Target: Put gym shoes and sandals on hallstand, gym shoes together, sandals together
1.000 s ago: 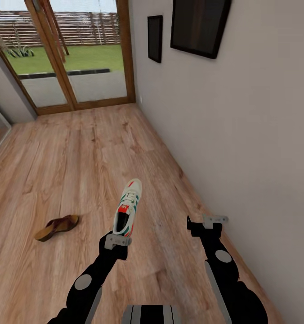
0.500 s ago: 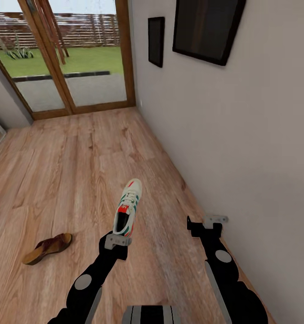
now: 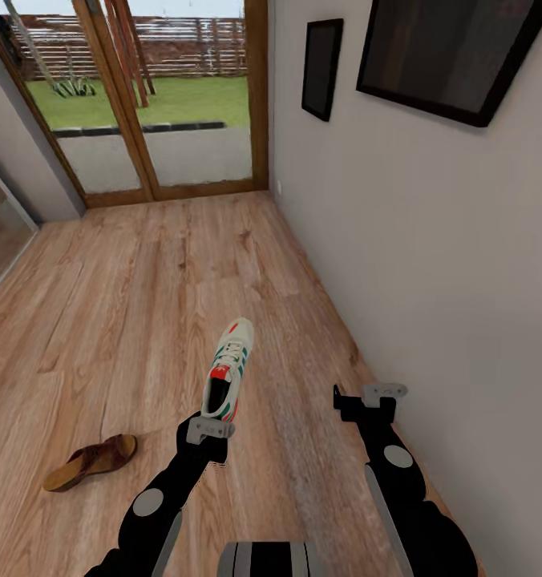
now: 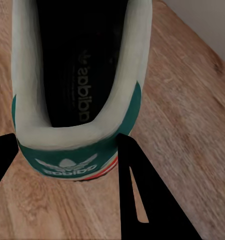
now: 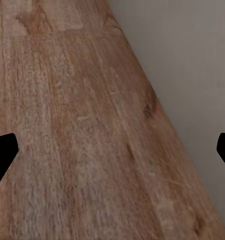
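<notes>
View swung left | left end effector (image 3: 211,430) grips gym shoe (image 3: 228,369) | right end effector (image 3: 367,398) open, empty | corridor floor (image 3: 143,288)

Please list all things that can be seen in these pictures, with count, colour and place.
Shoe: one, cream-white with green stripes, held by its heel above the floor.
Sandal: one, dark brown, on the floor at the head view's left.
Floor: light brown wood planks.
Wall: pale, on the right.
Frames: two, dark, on the wall.
Glass doors: wood-framed, corridor end.
Left gripper: grips the shoe.
Right gripper: open, empty, near the wall.
</notes>
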Motion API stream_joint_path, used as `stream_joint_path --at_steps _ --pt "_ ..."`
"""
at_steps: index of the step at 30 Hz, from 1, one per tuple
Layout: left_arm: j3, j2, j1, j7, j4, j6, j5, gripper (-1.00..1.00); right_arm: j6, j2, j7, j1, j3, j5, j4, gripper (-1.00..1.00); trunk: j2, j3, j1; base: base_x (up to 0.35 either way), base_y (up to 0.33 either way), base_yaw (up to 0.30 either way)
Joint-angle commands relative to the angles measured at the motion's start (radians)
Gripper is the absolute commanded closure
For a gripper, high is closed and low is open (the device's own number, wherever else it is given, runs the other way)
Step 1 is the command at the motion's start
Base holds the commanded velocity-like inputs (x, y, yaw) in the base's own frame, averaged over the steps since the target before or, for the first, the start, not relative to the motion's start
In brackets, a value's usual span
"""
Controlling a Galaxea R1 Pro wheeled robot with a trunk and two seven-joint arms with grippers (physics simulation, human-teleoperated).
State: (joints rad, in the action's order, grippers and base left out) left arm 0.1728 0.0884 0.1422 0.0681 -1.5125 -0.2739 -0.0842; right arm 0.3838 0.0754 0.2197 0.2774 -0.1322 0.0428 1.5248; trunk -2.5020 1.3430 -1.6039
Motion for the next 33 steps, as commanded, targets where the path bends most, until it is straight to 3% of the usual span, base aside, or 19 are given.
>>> stream_joint_path --at_steps 1,6,33 --pt "-0.001 0.001 0.000 0.006 -0.002 -0.005 -0.009 1.00 0.007 0.000 0.004 0.000 -0.001 0.005 0.001 -1.00 0.000 0.002 0.000 0.334 0.000 0.218" --pt "-0.001 0.001 0.000 0.007 -0.002 -0.005 -0.009 1.00 0.007 0.000 0.004 0.000 -0.001 0.005 0.001 -1.00 0.000 0.006 0.000 0.334 0.000 0.172" --pt "-0.001 0.001 0.000 0.007 -0.002 -0.005 -0.009 1.00 0.007 0.000 0.004 0.001 -0.001 0.005 0.001 -1.00 0.000 0.009 0.000 0.334 -0.029 0.030"
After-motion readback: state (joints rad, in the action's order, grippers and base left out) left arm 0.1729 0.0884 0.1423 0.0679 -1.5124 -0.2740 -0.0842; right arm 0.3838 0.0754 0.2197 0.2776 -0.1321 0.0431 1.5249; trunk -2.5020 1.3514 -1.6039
